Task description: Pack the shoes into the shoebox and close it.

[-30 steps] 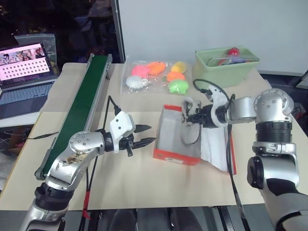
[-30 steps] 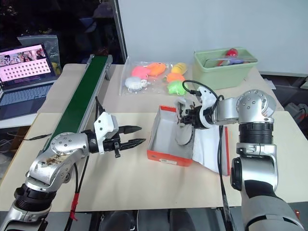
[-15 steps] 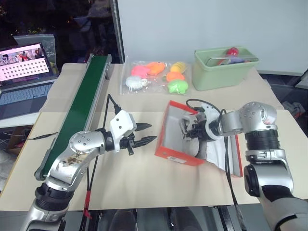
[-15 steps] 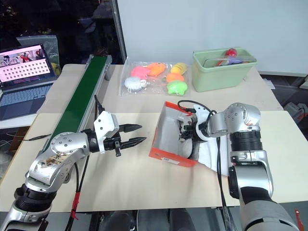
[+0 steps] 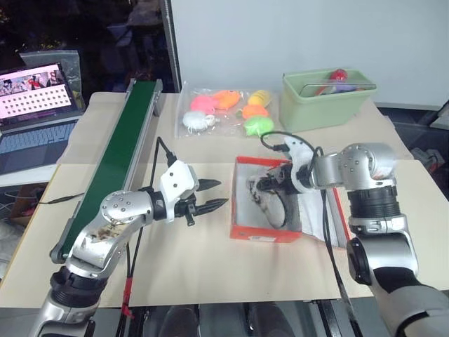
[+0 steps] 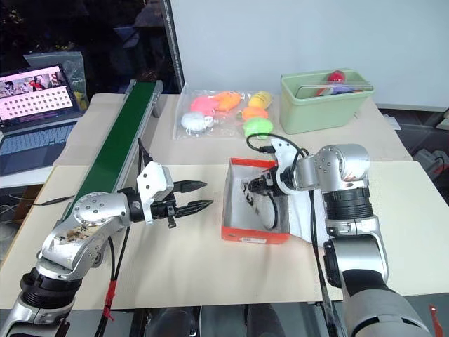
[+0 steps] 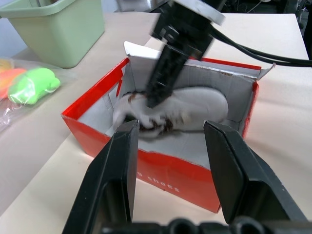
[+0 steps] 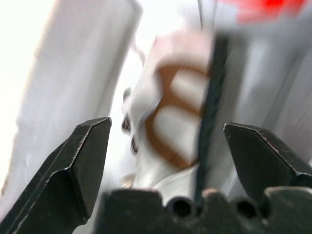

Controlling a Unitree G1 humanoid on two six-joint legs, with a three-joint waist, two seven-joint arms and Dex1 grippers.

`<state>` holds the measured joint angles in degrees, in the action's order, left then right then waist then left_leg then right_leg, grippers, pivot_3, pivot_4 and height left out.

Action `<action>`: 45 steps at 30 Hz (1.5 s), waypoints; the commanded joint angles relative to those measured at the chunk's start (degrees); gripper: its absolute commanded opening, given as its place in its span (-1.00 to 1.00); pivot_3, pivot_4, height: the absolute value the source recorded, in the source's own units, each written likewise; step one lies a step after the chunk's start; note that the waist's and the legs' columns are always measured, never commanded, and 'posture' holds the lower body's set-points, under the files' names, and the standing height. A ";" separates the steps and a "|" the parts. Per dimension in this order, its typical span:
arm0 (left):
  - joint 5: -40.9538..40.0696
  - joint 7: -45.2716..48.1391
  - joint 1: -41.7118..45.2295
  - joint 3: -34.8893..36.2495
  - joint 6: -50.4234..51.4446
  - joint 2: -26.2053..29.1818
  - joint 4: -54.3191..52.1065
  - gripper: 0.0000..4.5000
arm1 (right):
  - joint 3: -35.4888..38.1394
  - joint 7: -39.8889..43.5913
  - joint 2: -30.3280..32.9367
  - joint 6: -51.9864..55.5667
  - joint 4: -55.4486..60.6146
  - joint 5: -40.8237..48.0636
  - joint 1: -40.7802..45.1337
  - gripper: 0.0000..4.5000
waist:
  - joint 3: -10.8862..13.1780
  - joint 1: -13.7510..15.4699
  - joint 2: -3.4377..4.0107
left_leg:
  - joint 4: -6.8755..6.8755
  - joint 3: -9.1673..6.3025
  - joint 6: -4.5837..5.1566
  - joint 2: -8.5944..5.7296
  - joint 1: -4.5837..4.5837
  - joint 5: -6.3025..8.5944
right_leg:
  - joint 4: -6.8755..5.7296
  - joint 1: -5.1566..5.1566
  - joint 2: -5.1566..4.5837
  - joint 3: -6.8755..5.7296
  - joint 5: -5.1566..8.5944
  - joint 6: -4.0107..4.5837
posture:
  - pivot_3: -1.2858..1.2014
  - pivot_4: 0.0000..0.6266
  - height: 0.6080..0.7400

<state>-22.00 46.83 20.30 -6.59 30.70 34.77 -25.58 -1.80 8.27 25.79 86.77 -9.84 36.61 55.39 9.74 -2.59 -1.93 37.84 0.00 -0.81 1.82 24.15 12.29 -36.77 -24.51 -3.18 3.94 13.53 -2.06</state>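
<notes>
Releasing a shoe (image 7: 183, 112) into the red shoebox (image 5: 265, 233) at centre frame, I have the right claw (image 5: 261, 184) spread wide over it, the left claw (image 5: 214, 196) part-open and empty, so next I'd withdraw and find the other shoe.

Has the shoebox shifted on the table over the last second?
Yes. The shoebox has turned: its near orange wall, tilted a moment ago, now runs about parallel to the table's front edge, while the green bin stays put.

Shoe (image 7: 187, 109) in shoebox (image 5: 263, 234); bin (image 5: 328, 102) behind; conveyor (image 5: 116, 158) left.
</notes>
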 commanded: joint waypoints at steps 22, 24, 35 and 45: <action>5.79 -32.22 -0.19 26.24 5.08 -5.40 10.20 0.10 | 1.57 20.07 -3.70 -31.76 28.39 -1.02 -17.03 0.99 | -0.01 0.22 -0.02 | 0.03 -0.08 0.00 -0.03 0.01 0.00 | -0.08 0.00 -0.10 -0.05 -0.04 -0.04 | 0.03 -0.52 0.83; 6.01 -32.27 -1.44 27.10 4.77 -4.58 10.40 0.31 | -0.30 21.80 -3.33 -34.22 30.04 -1.98 -20.14 1.00 | -0.01 0.17 -0.02 | 0.03 -0.07 0.00 -0.03 -0.03 0.00 | -0.09 0.02 -0.10 -0.05 -0.04 -0.04 | 0.03 -0.52 0.83; 5.34 -33.30 -6.58 29.76 6.15 -4.28 7.91 0.99 | -7.33 29.68 -2.67 -49.71 32.80 -8.34 -30.18 1.00 | -0.01 0.16 -0.02 | 0.04 -0.06 -0.01 -0.02 -0.10 0.00 | -0.13 0.04 -0.07 -0.04 -0.03 -0.03 | 0.03 -0.52 0.83; 4.92 -33.83 -7.54 29.04 11.78 -4.33 8.79 0.99 | -12.28 32.53 -1.11 -54.02 31.60 -14.22 -31.24 1.00 | -0.02 0.15 -0.05 | 0.04 -0.05 -0.02 -0.02 -0.25 0.01 | -0.14 0.16 -0.07 -0.05 -0.03 -0.03 | 0.03 -0.52 0.83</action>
<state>-17.15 13.45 12.48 21.72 42.49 29.89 -15.48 -14.47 40.41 24.78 34.00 20.57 22.68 23.70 9.72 -2.44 -1.98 37.88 -0.05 -0.83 1.80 23.89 12.30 -36.91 -24.34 -3.25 3.90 13.50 -2.09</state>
